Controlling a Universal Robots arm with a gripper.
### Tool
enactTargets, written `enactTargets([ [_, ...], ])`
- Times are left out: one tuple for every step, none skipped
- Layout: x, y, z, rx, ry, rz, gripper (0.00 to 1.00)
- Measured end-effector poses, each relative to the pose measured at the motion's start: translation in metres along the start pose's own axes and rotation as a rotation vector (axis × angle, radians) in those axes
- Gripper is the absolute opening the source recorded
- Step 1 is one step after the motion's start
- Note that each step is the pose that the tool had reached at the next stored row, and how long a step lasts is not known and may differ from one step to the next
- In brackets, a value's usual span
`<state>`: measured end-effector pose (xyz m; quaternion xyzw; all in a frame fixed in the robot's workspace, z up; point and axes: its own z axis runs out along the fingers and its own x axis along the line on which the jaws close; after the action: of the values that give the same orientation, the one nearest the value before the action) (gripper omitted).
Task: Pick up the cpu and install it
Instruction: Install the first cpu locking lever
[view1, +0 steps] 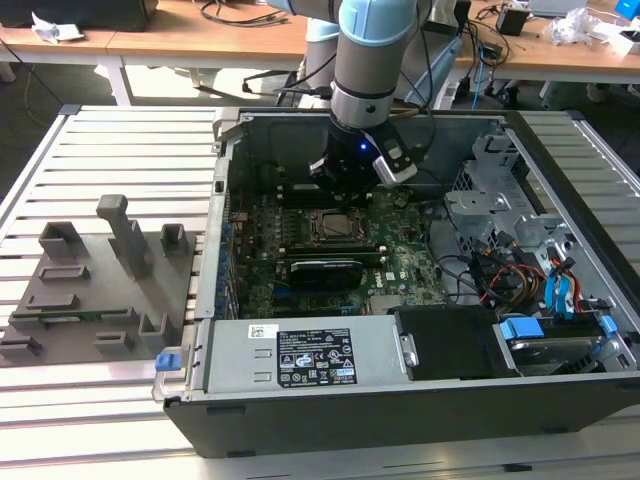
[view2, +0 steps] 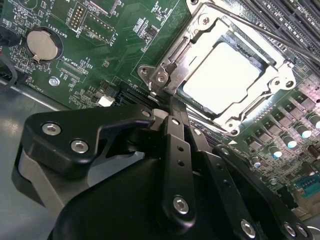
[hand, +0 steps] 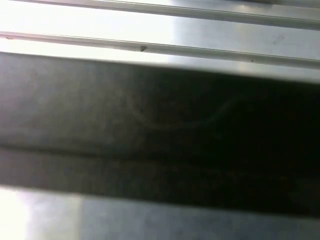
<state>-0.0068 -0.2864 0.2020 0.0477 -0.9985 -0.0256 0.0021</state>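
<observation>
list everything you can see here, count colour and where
cpu: one, silvery, seated in the metal socket frame on the motherboard
motherboard: one, green, inside the case
computer case: one, dark grey, open, on the slatted table
power supply: one, silver, near edge of the case
coin battery: one, silver, on the motherboard
tray blocks: one set, grey, at the exterior view's left
slatted table: one, silver
gripper: one, black, beside the socket, fingers together
</observation>
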Motion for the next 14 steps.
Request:
enactTargets([
  [0.0000, 0.0000, -0.0003, 0.0000, 0.0000, 0.000, 0.11],
  [0.0001, -0.0001, -0.0010, 0.0005, 0.0001, -0.001, 0.11],
  [0.0000, 0.0000, -0.0013, 0.0004, 0.0002, -0.001, 0.11],
  [0.0000, 0.0001, -0.0015, 0.0000, 0.0001, -0.001, 0.11],
  [0.0000, 0.0001, -0.0016, -0.0001, 0.0000, -0.001, 0.11],
  [0.0000, 0.0001, -0.0016, -0.0003, 0.0000, -0.001, 0.11],
  [0.0000, -0.0002, -0.0018, -0.0001, 0.0001, -0.001, 0.11],
  [0.0000, -0.0006, -0.0018, -0.0001, 0.0002, -0.001, 0.11],
  [0.0001, -0.0013, -0.0019, 0.0000, 0.0002, -0.001, 0.11],
  [0.0002, -0.0020, -0.0019, 0.0003, 0.0002, -0.001, 0.11],
  [0.0002, -0.0028, -0.0019, 0.0002, 0.0000, -0.001, 0.11],
  [0.0003, -0.0035, -0.0019, -0.0002, -0.0001, -0.001, 0.11],
  [0.0004, -0.0041, -0.0019, -0.0005, 0.0000, -0.001, 0.11],
  [0.0005, -0.0051, -0.0020, -0.0001, 0.0001, -0.001, 0.11],
])
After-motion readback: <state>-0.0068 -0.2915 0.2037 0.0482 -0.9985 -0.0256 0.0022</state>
